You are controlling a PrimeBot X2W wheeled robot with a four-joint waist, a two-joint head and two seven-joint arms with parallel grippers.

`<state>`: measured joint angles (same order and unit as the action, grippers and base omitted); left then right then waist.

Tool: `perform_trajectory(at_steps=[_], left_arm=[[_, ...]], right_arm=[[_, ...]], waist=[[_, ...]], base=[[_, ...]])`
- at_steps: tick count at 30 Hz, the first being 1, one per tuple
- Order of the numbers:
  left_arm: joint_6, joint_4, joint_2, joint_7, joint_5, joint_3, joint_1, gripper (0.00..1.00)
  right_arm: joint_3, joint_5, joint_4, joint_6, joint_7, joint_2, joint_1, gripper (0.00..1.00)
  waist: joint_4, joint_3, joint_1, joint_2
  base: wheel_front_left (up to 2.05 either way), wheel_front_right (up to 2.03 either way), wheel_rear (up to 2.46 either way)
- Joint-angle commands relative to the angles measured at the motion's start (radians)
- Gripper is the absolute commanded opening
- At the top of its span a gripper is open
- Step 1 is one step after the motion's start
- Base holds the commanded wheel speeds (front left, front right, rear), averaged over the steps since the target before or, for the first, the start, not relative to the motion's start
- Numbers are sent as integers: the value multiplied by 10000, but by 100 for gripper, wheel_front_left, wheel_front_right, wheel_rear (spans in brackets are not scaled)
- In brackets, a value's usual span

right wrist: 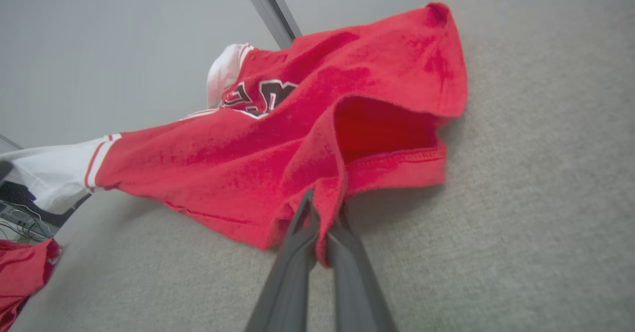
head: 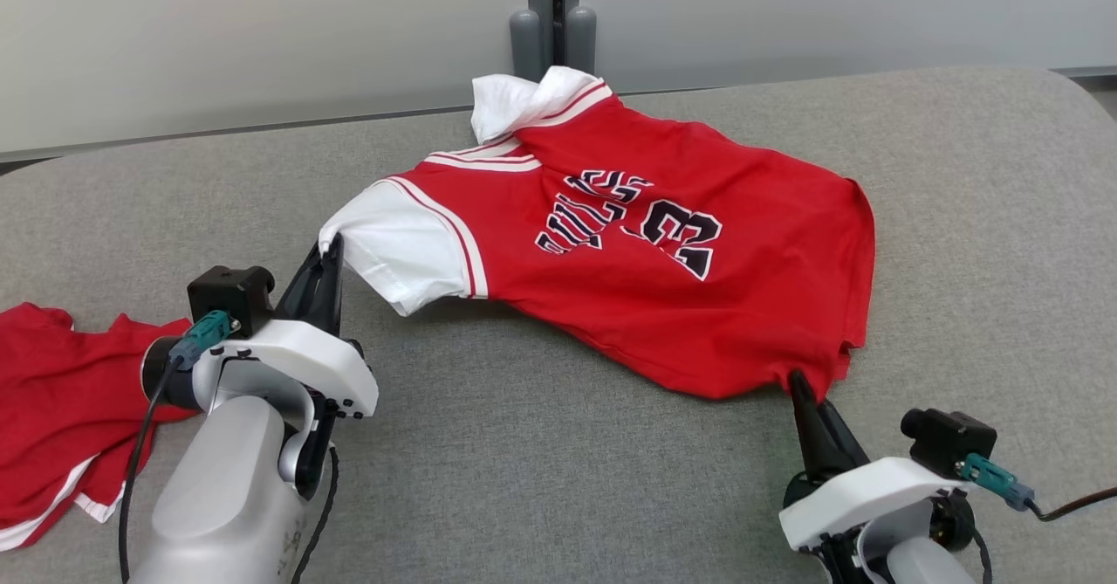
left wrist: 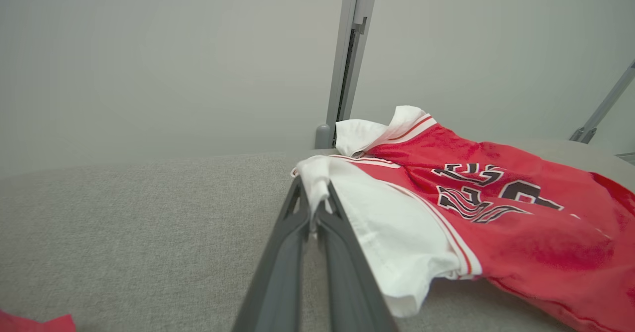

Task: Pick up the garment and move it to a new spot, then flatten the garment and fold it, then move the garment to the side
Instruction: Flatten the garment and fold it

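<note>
On table (head: 558,488), jersey (head: 602,305) pinched by left hand (head: 332,252), right hand (head: 797,385), perhaps shorts (head: 61,401).

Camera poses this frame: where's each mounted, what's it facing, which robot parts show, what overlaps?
Head: on the head, facing forward-down at the jersey on the grey surface; left gripper and right gripper show.
Left wrist: along its fingers, shut on the white sleeve.
Right wrist: along its fingers, shut on the red hem.
Shared: all three see the jersey.
</note>
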<state>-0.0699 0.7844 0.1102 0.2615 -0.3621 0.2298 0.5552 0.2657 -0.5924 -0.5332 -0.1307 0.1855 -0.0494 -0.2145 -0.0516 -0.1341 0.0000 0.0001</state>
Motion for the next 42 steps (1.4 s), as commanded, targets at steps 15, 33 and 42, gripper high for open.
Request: perform_trajectory(at_steps=[15, 33, 42], left_arm=[[-508, -3539, -202, -1002, -2356, -728, 329, 0], [1875, -10085, -410, -3598, -4503, -1689, 227, 0], [2347, -9892, -305, -4088, -4647, -1789, 475, 0]], right_arm=[[19, -202, 3418, 0, 307, -1729, -1918, 0], [-2268, -496, 6546, 0, -3606, -1589, -2693, 0], [-2925, -441, 6750, 0, -5507, -1081, -2877, 0]], waist=[[545, 1394, 0, -1], [842, 2181, 0, -1], [641, 1236, 0, -1]], base=[[0, 0, 0], [0, 0, 0], [0, 0, 0]])
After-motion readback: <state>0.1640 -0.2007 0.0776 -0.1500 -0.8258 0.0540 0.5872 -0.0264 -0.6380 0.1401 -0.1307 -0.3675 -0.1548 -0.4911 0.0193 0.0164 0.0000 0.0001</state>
